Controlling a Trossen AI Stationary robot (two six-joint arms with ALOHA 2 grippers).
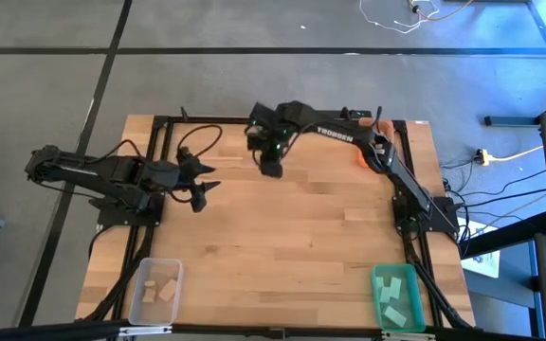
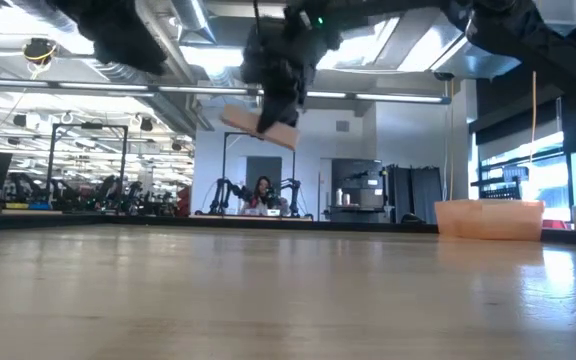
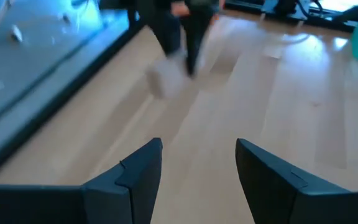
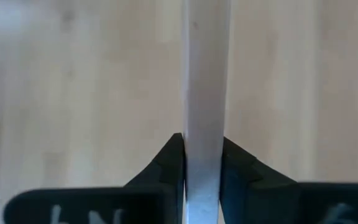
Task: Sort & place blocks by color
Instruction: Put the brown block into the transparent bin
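Above the desk's (image 1: 282,237) far edge, near its middle, the right gripper (image 1: 271,163) clamps a pale wooden block (image 2: 260,128), pinched edge-on between its fingers (image 4: 166,162) and held clear of the surface. The left gripper (image 1: 200,188) moves spread open near the left edge.

A pale natural-wood block (image 4: 204,93) sits between dark gripper fingers (image 4: 166,165), above a light wood table (image 1: 282,237) carrying a clear bin (image 1: 138,301), a green bin (image 1: 379,308) and an orange bin (image 2: 488,218).
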